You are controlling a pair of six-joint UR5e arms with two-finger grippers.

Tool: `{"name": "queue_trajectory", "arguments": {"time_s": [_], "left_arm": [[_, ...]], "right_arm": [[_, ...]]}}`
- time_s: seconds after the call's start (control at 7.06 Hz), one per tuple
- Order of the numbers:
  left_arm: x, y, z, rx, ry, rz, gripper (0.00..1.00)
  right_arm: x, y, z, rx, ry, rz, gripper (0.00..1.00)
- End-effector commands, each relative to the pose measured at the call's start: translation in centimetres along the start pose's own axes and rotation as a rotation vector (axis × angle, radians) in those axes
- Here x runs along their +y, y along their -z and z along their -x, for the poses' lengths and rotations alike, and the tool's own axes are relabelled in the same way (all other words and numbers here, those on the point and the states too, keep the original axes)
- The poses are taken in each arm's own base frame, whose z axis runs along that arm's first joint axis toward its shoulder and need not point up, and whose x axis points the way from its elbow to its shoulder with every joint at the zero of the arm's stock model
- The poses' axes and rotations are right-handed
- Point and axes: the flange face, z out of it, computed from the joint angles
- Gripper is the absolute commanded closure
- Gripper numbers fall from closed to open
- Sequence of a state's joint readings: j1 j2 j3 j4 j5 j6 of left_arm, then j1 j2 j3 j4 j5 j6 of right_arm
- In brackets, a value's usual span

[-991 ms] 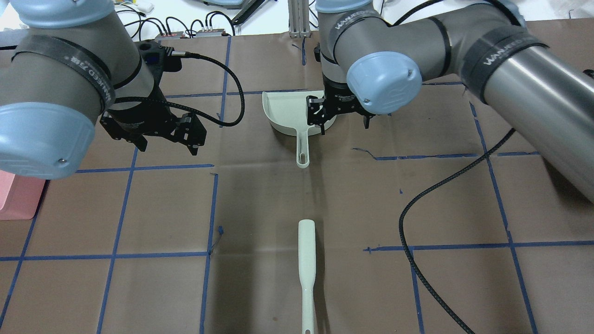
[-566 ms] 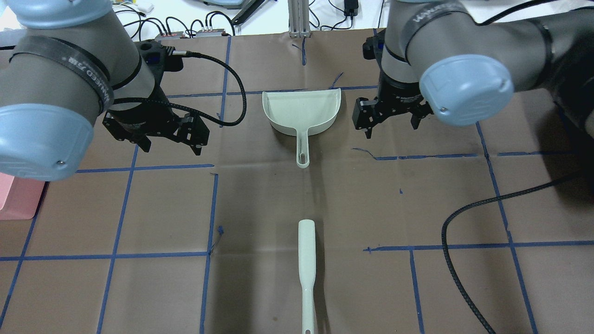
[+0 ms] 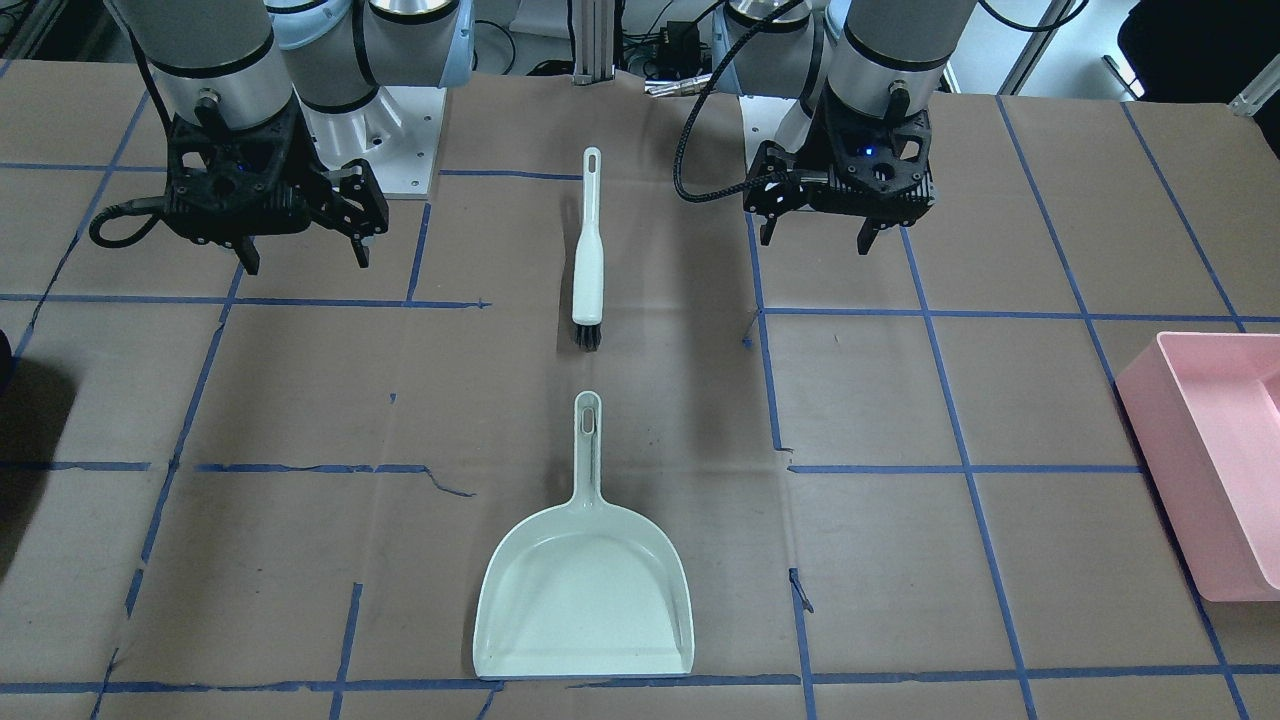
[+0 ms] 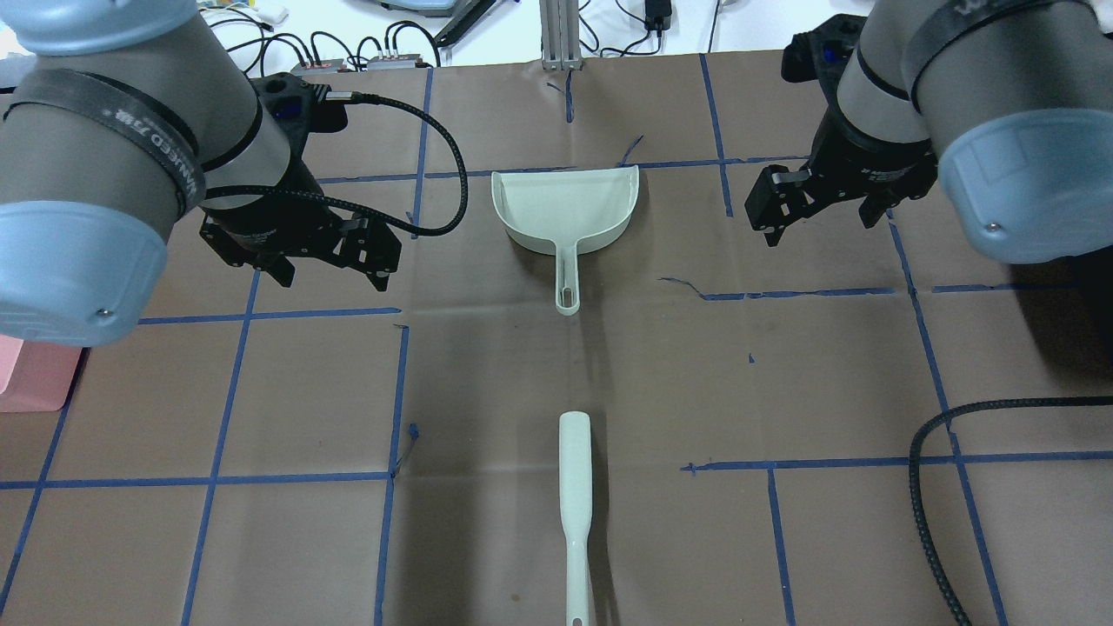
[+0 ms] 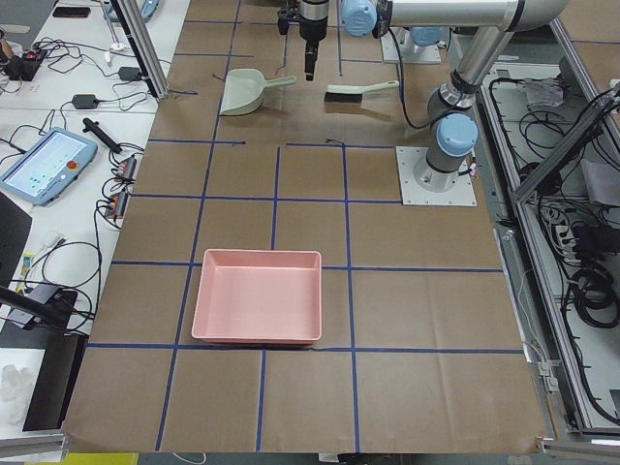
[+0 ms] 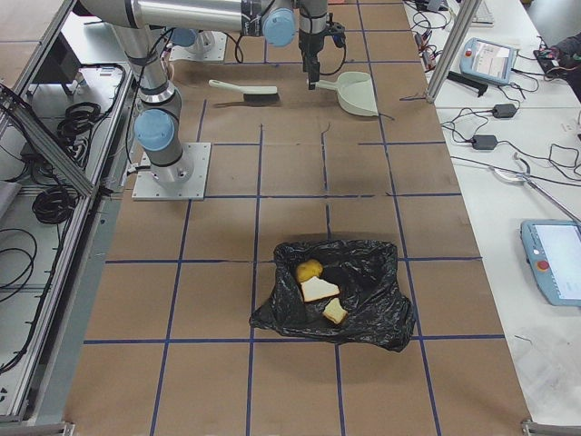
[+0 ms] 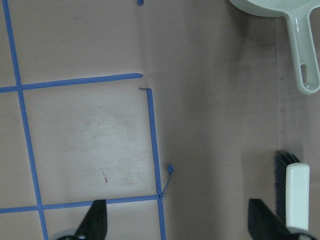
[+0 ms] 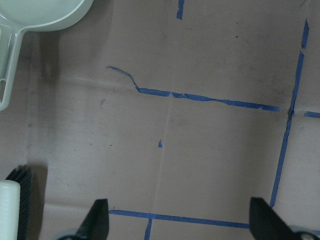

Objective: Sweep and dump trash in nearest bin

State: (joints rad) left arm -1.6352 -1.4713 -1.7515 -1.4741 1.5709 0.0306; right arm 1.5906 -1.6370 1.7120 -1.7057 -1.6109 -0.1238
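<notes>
While I am watching from my desk, both claws are hanging above the table [image 3: 300, 400], which is covered with matte brown paper and divided into squares by blue tape [image 3: 965, 468]. The left gripper [image 3: 816, 240] is holding its black fingers spread wide with nothing between them, and the right gripper [image 3: 305, 262] is doing the same. Between the two arms, a pale green dustpan [image 3: 585, 600] of smooth plastic is lying flat, with its shallow rounded scoop on the side away from the robot and its slotted handle pointing toward the brush [image 3: 588, 262]. That brush is showing a long, slim, pale handle and a short tuft of dark bristles. The trash is lying well apart from them, on a crumpled glossy black bag [image 6: 340, 295] at the table's right end: the rounded yellow-brown potato [image 6: 309, 270] is touching one torn bread piece [image 6: 320, 290], and the second piece [image 6: 335, 312] is lying just beside it. A rectangular pink bin [image 5: 257, 308] is standing at the left end.
</notes>
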Motion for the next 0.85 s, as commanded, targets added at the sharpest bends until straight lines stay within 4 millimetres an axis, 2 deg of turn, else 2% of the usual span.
{"name": "queue_trajectory", "arguments": {"time_s": [0.0, 0.42, 0.71], "left_arm": [[0.1, 0.1, 0.0, 0.0, 0.0, -0.001, 0.01], [0.1, 0.5, 0.7, -0.005, 0.006, -0.009, 0.01], [-0.1, 0.5, 1.9, -0.013, 0.029, -0.01, 0.01]], "right_arm": [[0.4, 1.0, 0.0, 0.001, 0.002, -0.006, 0.0], [0.4, 1.0, 0.1, 0.0, 0.003, -0.006, 0.0], [0.4, 1.0, 0.1, 0.0, 0.003, -0.006, 0.0]]}}
